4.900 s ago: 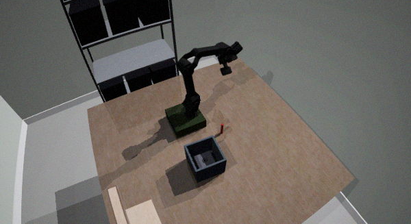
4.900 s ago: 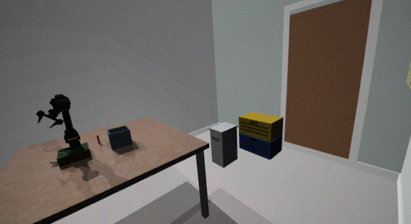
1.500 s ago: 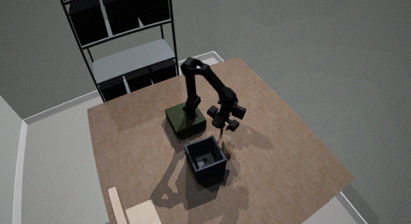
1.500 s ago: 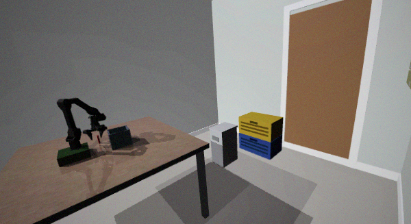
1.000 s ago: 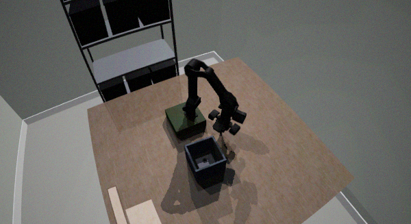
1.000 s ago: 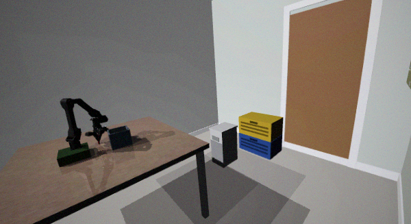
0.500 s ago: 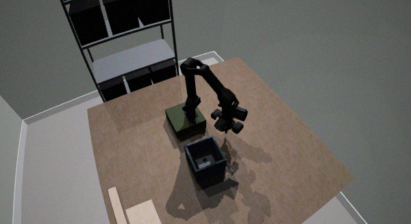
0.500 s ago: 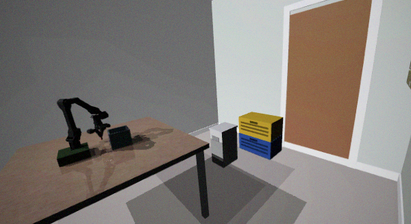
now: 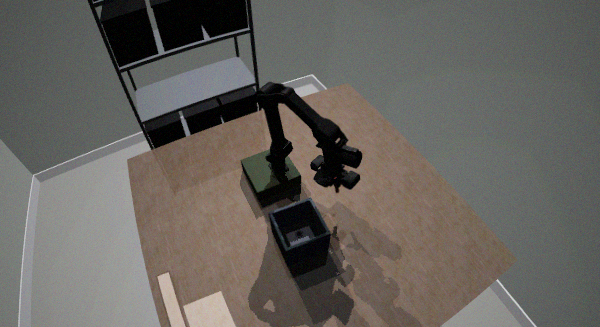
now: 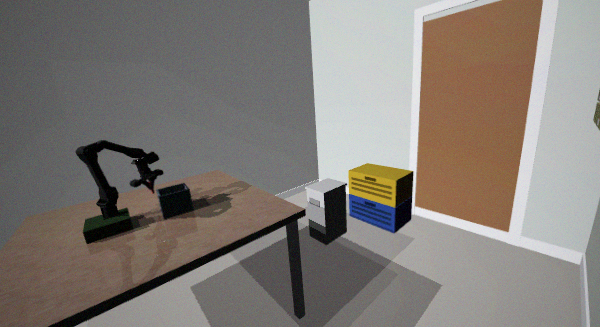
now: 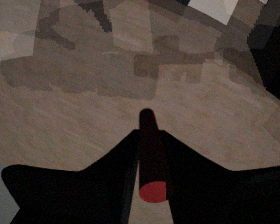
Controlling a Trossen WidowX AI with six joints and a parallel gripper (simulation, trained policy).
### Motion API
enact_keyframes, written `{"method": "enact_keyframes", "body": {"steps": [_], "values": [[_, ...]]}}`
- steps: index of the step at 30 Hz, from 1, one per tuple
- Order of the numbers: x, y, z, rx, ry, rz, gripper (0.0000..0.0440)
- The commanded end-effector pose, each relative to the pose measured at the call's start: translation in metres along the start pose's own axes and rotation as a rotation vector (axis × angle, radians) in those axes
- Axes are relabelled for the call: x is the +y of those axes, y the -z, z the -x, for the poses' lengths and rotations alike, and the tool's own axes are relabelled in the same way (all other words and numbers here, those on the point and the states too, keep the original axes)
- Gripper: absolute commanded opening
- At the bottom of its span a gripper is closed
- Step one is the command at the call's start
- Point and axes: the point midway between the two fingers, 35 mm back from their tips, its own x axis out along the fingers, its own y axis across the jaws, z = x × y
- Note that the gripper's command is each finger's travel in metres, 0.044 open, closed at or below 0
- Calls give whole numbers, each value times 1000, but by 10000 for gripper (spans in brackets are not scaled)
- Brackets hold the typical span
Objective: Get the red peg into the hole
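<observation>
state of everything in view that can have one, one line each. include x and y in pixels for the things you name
fingers (image 9: 336,189) (image 10: 152,189): closed on the red peg
red peg (image 11: 153,192): gripped, outside the box
box (image 9: 328,234) (image 10: 175,203): open at the top, upright on the table
hole in the plate (image 9: 300,234): no peg in it
yellow crate (image 10: 372,186): stacked on the blue crate
blue crate (image 10: 372,214): on the floor
door (image 10: 475,114): shut

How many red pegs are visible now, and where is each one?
1. The red peg is held between the gripper's jaws, outside the open box. The box's inner corners are partly dark, so another could be hidden there.
</observation>
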Motion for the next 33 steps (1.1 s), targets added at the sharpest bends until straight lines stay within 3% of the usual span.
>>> {"method": "enact_keyframes", "body": {"steps": [1,15,33], "values": [[9,-8,19,-14,-47,6,0],[26,-56,75,-103,-110,-12,0],[16,-119,85,-185,-37,-78,0]]}}
